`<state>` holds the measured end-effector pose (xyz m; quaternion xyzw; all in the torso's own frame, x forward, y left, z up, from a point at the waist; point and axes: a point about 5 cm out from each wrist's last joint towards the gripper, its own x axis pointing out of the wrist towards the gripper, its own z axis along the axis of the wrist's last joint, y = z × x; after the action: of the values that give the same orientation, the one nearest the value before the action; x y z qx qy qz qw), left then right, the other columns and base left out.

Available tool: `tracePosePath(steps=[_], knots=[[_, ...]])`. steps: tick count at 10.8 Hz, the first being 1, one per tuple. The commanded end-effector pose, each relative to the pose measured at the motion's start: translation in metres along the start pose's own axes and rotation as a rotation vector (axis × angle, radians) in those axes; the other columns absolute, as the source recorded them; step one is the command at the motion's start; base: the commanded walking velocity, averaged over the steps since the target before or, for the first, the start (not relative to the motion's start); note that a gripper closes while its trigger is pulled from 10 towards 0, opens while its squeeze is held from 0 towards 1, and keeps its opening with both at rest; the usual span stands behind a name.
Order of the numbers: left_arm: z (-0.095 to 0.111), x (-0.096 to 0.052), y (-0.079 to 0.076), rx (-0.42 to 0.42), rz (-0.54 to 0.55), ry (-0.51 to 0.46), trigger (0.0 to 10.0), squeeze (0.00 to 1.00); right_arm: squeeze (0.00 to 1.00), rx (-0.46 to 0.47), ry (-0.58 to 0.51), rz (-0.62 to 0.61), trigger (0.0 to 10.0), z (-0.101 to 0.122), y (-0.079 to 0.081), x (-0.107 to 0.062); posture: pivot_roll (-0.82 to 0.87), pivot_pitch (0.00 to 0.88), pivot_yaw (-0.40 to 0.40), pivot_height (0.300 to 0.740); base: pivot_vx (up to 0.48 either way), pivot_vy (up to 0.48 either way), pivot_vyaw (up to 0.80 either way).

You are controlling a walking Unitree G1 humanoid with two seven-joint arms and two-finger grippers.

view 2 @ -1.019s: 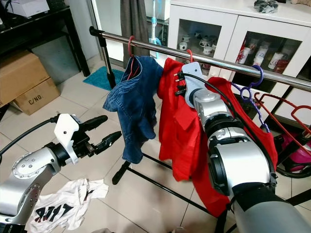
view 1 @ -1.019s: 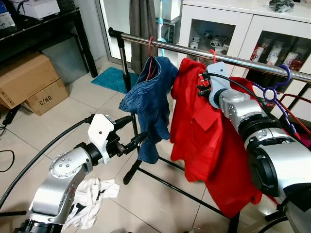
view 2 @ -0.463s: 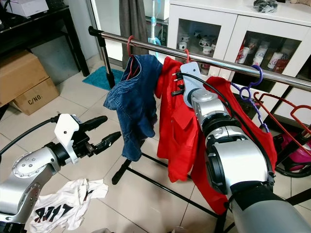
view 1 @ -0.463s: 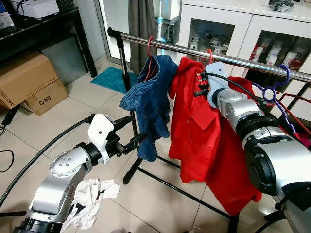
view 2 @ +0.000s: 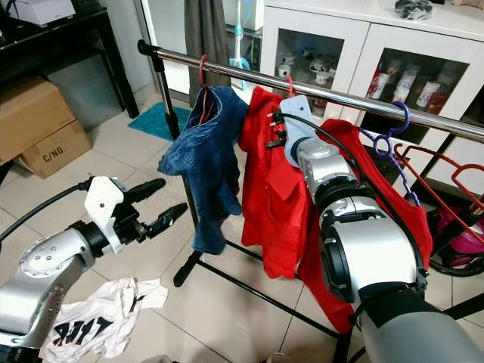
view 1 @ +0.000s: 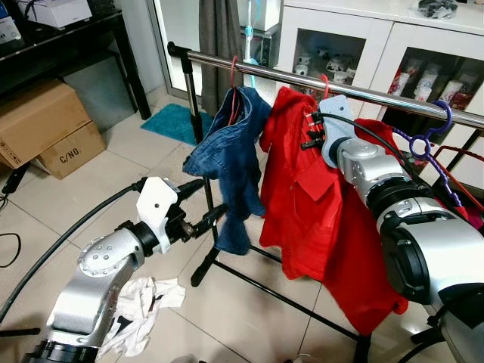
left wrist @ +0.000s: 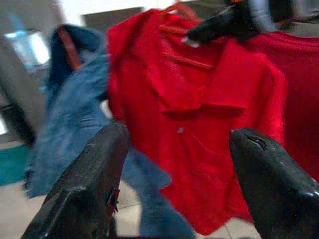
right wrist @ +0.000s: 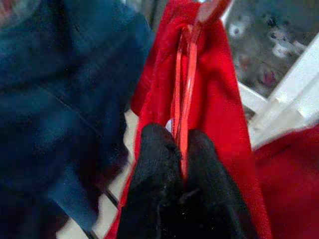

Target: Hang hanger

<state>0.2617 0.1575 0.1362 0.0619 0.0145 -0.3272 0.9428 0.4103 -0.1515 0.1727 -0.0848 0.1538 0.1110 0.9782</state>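
Note:
A red hanger [right wrist: 185, 74] carrying a red shirt [view 1: 302, 204] hooks over the chrome rail [view 1: 378, 93] of a clothes rack. My right gripper [right wrist: 182, 149] is shut on the hanger's wire just under the hook, fingers buried in the shirt's collar [view 1: 308, 130]. To its left a denim garment [view 1: 227, 166] hangs on another red hanger [view 1: 234, 72]. My left gripper [view 1: 214, 195] is open, held low beside the denim's lower edge, holding nothing; its two black fingers [left wrist: 84, 184] frame the denim and red shirt in the left wrist view.
A purple hanger [view 1: 427, 136] hangs on the rail to the right. A white cloth [view 1: 144, 302] lies on the tiled floor below my left arm. Cardboard boxes [view 1: 45, 125] sit at far left, a white glass-door cabinet [view 1: 340, 45] behind the rack, a teal mat [view 1: 174, 121] beyond.
The red shirt and my right gripper have shifted slightly left along the rail. The denim garment has swung and bunched a little to the left. The left arm has barely moved.

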Motion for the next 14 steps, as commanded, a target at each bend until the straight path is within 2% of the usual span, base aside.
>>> tracePosePath(steps=[1, 3, 5, 6, 9, 10, 11, 13, 14], knots=[[-0.007, 0.002, 0.002, -0.006, 0.077, 0.034, 10.0, 0.0, 0.0, 0.035, -0.16, 0.015, 0.0, 0.02, -0.011, -0.006, -0.02, 0.0, 0.016, 0.74, 0.0, 0.0, 0.0], [-0.008, 0.009, -0.002, -0.019, 0.083, 0.031, 10.0, 0.0, 0.0, 0.002, -0.23, 0.048, 0.0, 0.019, -0.01, -0.01, -0.03, 0.0, 0.034, 0.74, 0.0, 0.0, 0.0], [-0.01, 0.012, -0.005, -0.029, 0.096, 0.039, 10.0, 0.0, 0.0, -0.079, -0.281, 0.1, 0.0, 0.013, 0.001, -0.02, -0.03, 0.0, 0.033, 0.74, 0.0, 0.0, 0.0], [-0.013, 0.009, -0.006, -0.03, 0.105, 0.048, 10.0, 0.0, 0.0, -0.105, -0.255, 0.112, 0.0, -0.004, 0.007, -0.026, -0.03, 0.0, 0.025, 0.74, 0.0, 0.0, 0.0], [-0.017, 0.004, -0.007, -0.034, 0.123, 0.062, 10.0, 0.0, 0.0, -0.086, -0.219, 0.082, 0.0, -0.041, 0.015, -0.043, -0.02, 0.0, 0.01, 0.74, 0.0, 0.0, 0.0], [-0.017, 0.004, -0.008, -0.035, 0.124, 0.063, 10.0, 0.0, 0.0, -0.078, -0.214, 0.07, 0.0, -0.045, 0.016, -0.047, -0.02, 0.0, 0.009, 0.74, 0.0, 0.0, 0.0], [-0.018, 0.001, -0.009, -0.04, 0.125, 0.07, 10.0, 0.0, 0.0, -0.074, -0.176, 0.042, 0.0, -0.062, 0.021, -0.059, -0.03, 0.0, 0.009, 0.74, 0.0, 0.0, 0.0], [-0.02, -0.001, -0.01, -0.045, 0.122, 0.078, 10.0, 0.0, 0.0, -0.061, -0.13, 0.055, 0.0, -0.08, 0.032, -0.069, -0.03, 0.0, 0.014, 0.74, -0.126, 0.0, 0.0], [-0.02, -0.001, -0.01, -0.046, 0.12, 0.079, 10.0, 0.0, 0.0, -0.057, -0.123, 0.058, 0.0, -0.082, 0.034, -0.071, -0.04, 0.0, 0.018, 0.74, -0.289, 0.0, 0.0]])
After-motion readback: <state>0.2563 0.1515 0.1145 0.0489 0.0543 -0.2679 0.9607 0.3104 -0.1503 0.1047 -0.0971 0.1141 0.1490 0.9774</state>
